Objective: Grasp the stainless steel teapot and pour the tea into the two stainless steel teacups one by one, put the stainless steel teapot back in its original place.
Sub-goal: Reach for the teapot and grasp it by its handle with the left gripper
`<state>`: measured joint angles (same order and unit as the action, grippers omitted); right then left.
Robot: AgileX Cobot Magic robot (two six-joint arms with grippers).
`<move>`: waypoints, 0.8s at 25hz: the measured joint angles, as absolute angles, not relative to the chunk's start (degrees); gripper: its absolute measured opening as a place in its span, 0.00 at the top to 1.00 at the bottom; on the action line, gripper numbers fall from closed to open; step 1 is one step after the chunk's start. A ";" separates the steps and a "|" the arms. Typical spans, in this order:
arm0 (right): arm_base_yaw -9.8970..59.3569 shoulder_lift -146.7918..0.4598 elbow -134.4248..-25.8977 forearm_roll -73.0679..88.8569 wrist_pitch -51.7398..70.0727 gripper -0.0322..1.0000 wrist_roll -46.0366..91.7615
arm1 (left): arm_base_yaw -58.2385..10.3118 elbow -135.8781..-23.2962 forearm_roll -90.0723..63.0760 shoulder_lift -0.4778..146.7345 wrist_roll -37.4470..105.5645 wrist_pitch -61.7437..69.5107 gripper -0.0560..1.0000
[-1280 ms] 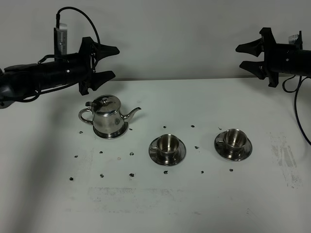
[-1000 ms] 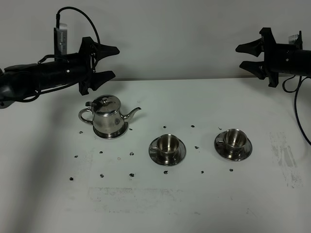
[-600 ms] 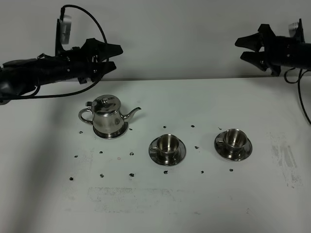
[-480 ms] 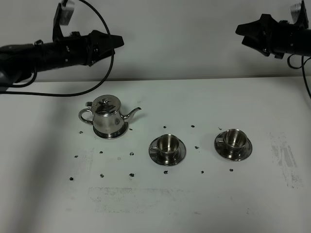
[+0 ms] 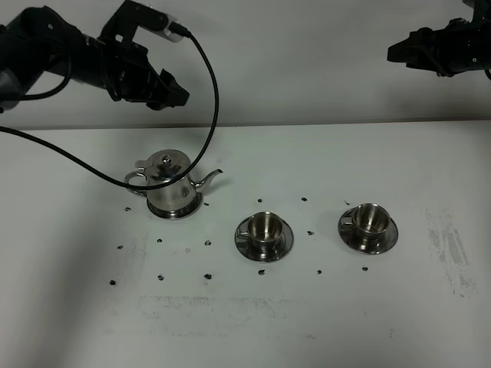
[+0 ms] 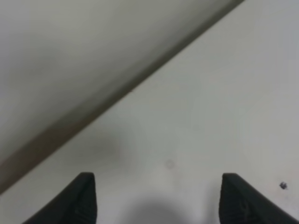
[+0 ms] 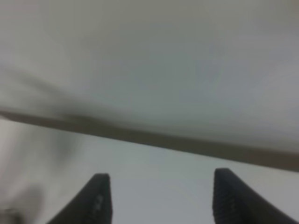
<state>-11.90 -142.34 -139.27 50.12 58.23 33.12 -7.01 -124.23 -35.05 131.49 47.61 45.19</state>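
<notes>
The stainless steel teapot [image 5: 169,186] stands upright at the left of the table on a flat round steel disc [image 5: 184,213], its original place, with the spout pointing right. The two stainless steel teacups [image 5: 265,226] [image 5: 369,218] sit on saucers to its right. My left gripper [image 5: 173,91] hangs high above and behind the teapot. The left wrist view shows the left gripper [image 6: 159,200] open, with only bare table between its fingers. My right gripper [image 5: 397,53] is high at the far right, well above the cups. The right wrist view shows the right gripper [image 7: 163,198] open and empty too.
A black cable [image 5: 209,123] from the left arm loops down and crosses in front of the teapot in the exterior view. Small dark specks [image 5: 208,276] dot the white table [image 5: 307,322] around the teapot and cups. A grey wall rises behind the table.
Both arms have lifted and turned, so the grippers sit higher against the wall. The left arm's cable now sags across the teapot. Teapot and cups have not moved.
</notes>
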 joint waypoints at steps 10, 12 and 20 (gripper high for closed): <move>-3.79 -123.26 -130.02 12.43 61.09 0.55 23.88 | -7.01 -97.11 -26.67 109.59 48.64 29.70 0.40; -1.38 -118.42 -128.46 6.14 62.70 0.55 19.76 | -7.01 -88.23 -26.32 103.50 49.20 23.50 0.40; 7.75 -101.14 -126.88 -4.16 69.70 0.55 10.75 | -7.01 -70.21 -26.32 86.94 50.08 8.46 0.41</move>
<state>7.75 -101.14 -126.88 -4.16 69.70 10.75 -7.01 -70.21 -26.32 86.94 50.08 8.46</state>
